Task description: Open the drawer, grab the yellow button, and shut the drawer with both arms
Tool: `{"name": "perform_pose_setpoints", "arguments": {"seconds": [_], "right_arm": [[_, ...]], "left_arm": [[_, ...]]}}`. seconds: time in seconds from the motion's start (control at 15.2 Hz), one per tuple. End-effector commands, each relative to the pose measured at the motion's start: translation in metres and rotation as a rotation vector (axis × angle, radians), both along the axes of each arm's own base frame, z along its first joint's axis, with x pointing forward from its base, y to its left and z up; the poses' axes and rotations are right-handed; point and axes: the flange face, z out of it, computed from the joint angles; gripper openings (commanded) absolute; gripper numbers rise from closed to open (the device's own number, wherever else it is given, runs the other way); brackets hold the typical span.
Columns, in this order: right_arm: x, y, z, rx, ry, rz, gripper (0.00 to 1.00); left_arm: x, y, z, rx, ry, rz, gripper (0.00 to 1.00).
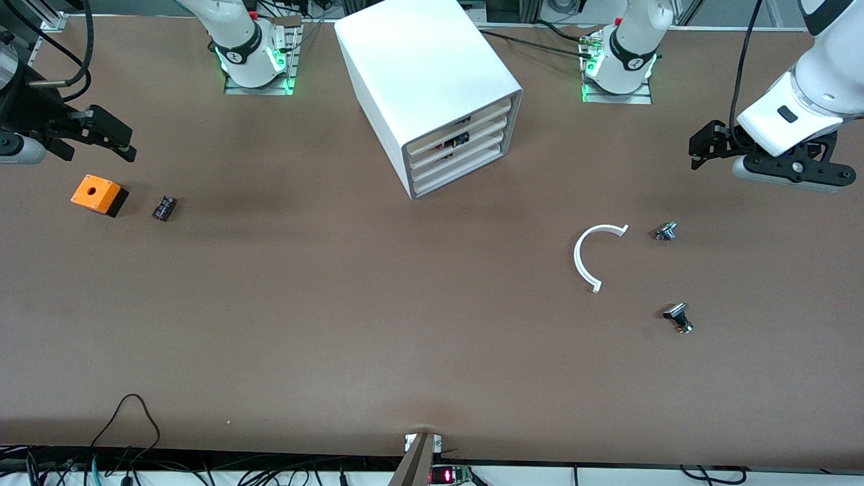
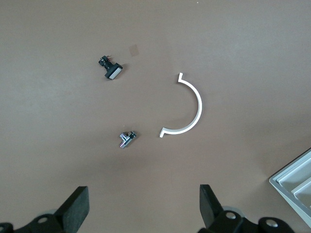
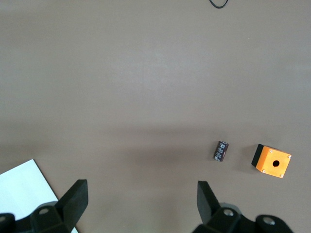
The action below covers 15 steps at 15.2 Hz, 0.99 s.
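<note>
While both grippers, left (image 2: 141,211) and right (image 3: 141,208), hang agape over bare table: drawer (image 1: 459,142) light, slick plastic; hook front lip, pull straight.

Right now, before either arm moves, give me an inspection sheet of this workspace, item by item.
Surface: brown table, bare between the scattered parts.
Job's things: white cabinet between the arm bases; its four drawers all pushed in. Button: cannot be made out; small dark and orange parts show through one drawer slot.
Clutter: orange cube and small black block toward the right arm's end; white curved strip, small metal part and black-headed part toward the left arm's end.
Grippers: left gripper open, over bare table; right gripper open, over bare table; both empty.
Cables: black cables along the table's front edge.
Surroundings: wiring and equipment beyond the table's edge.
</note>
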Motion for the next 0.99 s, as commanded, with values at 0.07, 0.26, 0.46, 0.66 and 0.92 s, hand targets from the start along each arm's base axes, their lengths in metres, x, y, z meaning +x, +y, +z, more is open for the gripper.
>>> {"name": "perform_pose_setpoints", "arguments": {"seconds": [0.07, 0.26, 0.46, 0.66, 0.92], "right_arm": [[-0.001, 0.001, -0.002, -0.009, 0.013, 0.012, 0.99], [0.003, 0.004, -0.013, -0.014, 0.038, 0.02, 0.99], [0.016, 0.006, -0.042, -0.009, 0.094, 0.023, 0.99], [0.028, 0.01, -0.071, -0.005, 0.145, 0.034, 0.99], [0.04, 0.021, -0.101, -0.004, 0.17, 0.045, 0.99]], "left_arm": [[0.003, -0.004, 0.006, -0.022, -0.003, -0.013, 1.0], [0.002, -0.01, 0.008, -0.022, -0.006, -0.019, 1.0], [0.001, -0.019, 0.008, -0.022, -0.006, -0.035, 1.0], [0.0, -0.019, 0.008, -0.022, -0.005, -0.033, 1.0], [-0.003, -0.02, 0.005, -0.024, 0.027, -0.041, 1.0]]}}
